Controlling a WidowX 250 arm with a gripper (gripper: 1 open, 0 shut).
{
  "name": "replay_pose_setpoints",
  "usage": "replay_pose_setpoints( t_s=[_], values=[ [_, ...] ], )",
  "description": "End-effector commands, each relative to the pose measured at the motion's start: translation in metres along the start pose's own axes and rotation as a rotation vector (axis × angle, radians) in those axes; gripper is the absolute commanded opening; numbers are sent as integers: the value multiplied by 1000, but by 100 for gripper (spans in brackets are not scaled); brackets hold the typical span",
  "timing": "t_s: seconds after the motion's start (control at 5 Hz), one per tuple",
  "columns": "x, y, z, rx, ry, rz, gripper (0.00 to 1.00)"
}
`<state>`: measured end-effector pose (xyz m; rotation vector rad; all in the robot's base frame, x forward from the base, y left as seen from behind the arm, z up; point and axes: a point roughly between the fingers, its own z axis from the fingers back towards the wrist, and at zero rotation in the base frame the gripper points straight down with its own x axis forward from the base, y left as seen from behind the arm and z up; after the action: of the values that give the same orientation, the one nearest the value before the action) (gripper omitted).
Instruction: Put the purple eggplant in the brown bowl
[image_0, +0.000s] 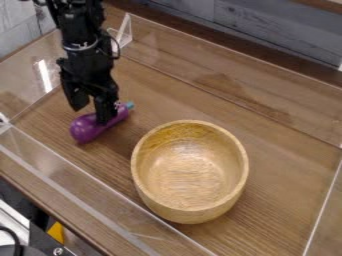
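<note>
I'm pointing straight down over the table (254, 110), my gripper (84, 102) spread wide with nothing between the fingers. The wide spread is the sensible choice here, I reckon: the purple eggplant (98, 123) lies flat on its side, slanted, so I need a finger on each flank of the body before I squeeze.

The eggplant rests on the wood, fat rounded end down toward seven o'clock, thinner stem tip up toward one o'clock. From my fingertips it sits right underneath and a touch toward five o'clock. My fingers partly cover its upper half in this view, so I cannot tell whether they already brush the plastic or hang just above it. Nothing is lifted, that much is plain.

The brown bowl (152, 139) sits empty and upright, off at roughly four o'clock from the eggplant, near but not touching it. Its mouth is far wider than my cargo, so the drop should be forgiving. The tricky part, I'd judge, is the pinch: a glossy rounded body could squirt sideways if I close off-centre.
</note>
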<state>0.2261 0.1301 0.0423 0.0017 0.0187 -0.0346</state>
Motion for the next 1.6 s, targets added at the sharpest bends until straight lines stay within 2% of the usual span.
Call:
replay_pose_setpoints(
  t_s=[0.0, 0.2, 0.8, 1.0, 1.4],
  values=[
    [3, 5, 3, 16, -38, -1, 100],
    [3, 5, 0, 15, -36, 4, 0],
    [0, -3, 28, -30, -50, 27, 0],
    [0, -9, 39, -39, -59, 18, 100],
    [-3, -14, 29, -49, -60, -2, 100]
  ],
)
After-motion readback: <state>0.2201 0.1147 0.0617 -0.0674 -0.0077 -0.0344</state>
